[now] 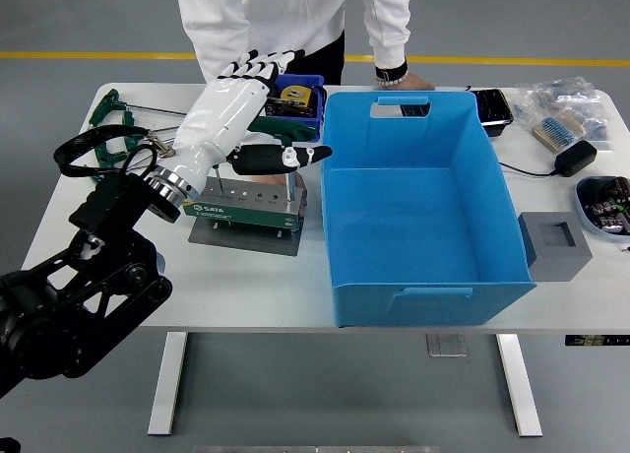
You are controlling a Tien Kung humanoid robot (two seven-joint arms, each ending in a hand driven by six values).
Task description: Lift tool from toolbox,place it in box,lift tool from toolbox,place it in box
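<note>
Fingers (264, 61) of the left hand (236, 103) are spread and hold nothing, thumb out toward the blue box (418, 207). Beneath it stands the tool rack (241, 205), a green-handled tool (285, 128) still slotted in. A person's hand (406, 81) rests beyond the box.

The left robot hand (258, 79) hangs with fingers spread above the grey toolbox (244, 207), holding nothing. A big blue box (423, 217) stands just beside it on the white surface (246, 286). A person (285, 15) stands at the far side.

White "SATA" brand on the green label of the grey tool stand (246, 209).
</note>
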